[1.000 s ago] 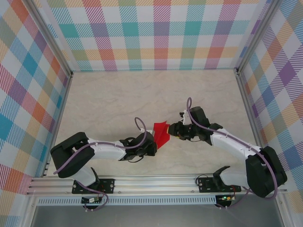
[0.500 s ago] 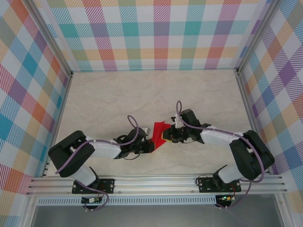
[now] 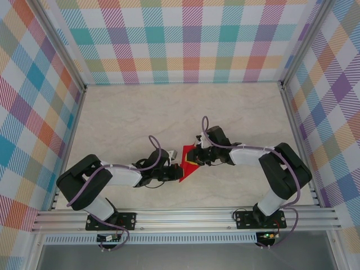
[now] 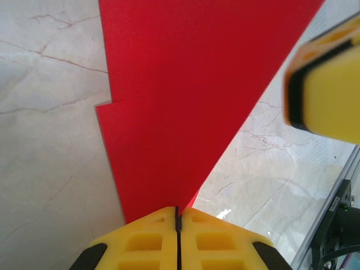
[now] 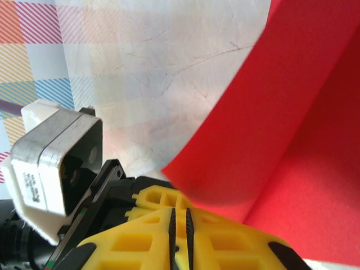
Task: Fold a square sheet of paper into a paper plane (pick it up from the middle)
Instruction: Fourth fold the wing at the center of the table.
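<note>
Pointing diagonally near-left: paper plane (image 3: 187,166)

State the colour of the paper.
The paper is bright red, clearest in the left wrist view.

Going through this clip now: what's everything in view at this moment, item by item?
red paper sheet: one, bright red, partly folded, between the two grippers at the table's near middle
table: one, pale marbled beige, under the whole scene
plaid walls: three, multicolour check, at the back and both sides
metal rail: one, silver, along the near edge, under the arm bases
left gripper: one, yellow fingers, shut on a narrow end of the sheet
right gripper: one, yellow fingers, nearly shut, empty, over the sheet by its curled edge
left arm: one, white and black with a purple cable, reaching in from the left
right arm: one, same colours, reaching in from the right
</note>
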